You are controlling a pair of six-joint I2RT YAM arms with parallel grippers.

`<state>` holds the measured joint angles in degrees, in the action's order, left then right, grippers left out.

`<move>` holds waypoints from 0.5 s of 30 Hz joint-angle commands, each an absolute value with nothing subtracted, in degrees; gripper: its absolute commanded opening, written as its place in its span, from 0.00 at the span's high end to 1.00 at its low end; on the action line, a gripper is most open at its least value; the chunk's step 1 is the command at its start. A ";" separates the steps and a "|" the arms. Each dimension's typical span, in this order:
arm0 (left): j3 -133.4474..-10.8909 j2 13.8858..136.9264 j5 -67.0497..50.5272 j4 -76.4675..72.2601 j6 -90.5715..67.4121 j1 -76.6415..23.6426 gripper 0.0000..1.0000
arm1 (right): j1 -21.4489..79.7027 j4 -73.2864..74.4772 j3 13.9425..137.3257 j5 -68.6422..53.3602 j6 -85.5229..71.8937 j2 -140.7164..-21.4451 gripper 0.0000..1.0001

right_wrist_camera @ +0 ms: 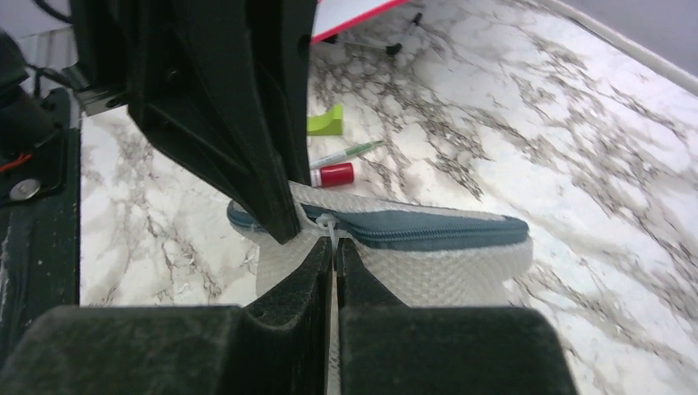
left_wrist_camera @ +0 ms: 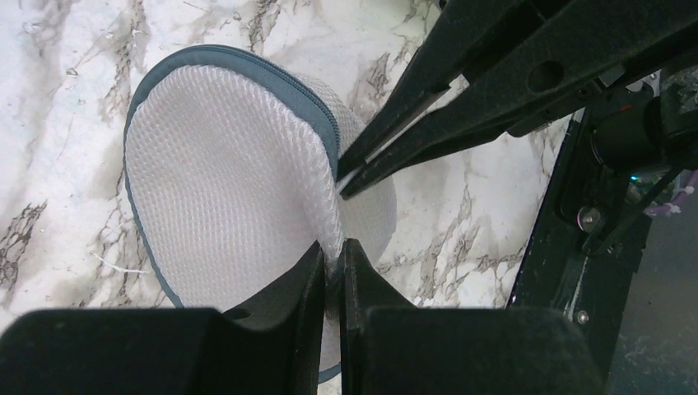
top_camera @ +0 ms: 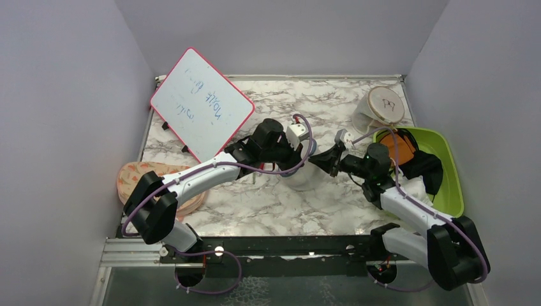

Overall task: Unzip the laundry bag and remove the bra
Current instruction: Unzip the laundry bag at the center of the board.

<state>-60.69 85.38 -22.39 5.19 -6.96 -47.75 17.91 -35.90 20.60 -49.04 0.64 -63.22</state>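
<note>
The laundry bag (left_wrist_camera: 222, 181), a round white mesh case with a dark zipper rim (right_wrist_camera: 411, 229), is held up over the marble table (top_camera: 255, 210) by both grippers. My left gripper (left_wrist_camera: 332, 255) is shut on a fold of its mesh wall near the rim. My right gripper (right_wrist_camera: 333, 247) is shut on the white tie pull (right_wrist_camera: 329, 224) at the zipper's end. The zipper looks closed along the stretch that shows. In the top view both grippers meet over the bag (top_camera: 300, 180) at the table's middle, the left gripper (top_camera: 298, 153) and the right gripper (top_camera: 322, 159). The bra is hidden.
A pink-framed whiteboard (top_camera: 201, 105) stands at the back left. The round case marked "P7" (top_camera: 383, 105) is at the back right. A green bin (top_camera: 450, 175) at the right holds an orange item and black cloth. A red-capped marker (right_wrist_camera: 333, 174) and green block (right_wrist_camera: 325, 122) lie left of the bag.
</note>
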 commanded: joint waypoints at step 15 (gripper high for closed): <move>-60.70 82.54 -22.26 7.92 -1.66 -47.90 1.00 | 17.61 -17.04 28.68 -16.59 -2.24 -56.95 0.99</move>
<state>-60.69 85.30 -20.73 5.67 -3.90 -47.75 18.26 -18.11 25.36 -23.62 -2.35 -54.59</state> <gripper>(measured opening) 0.020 0.012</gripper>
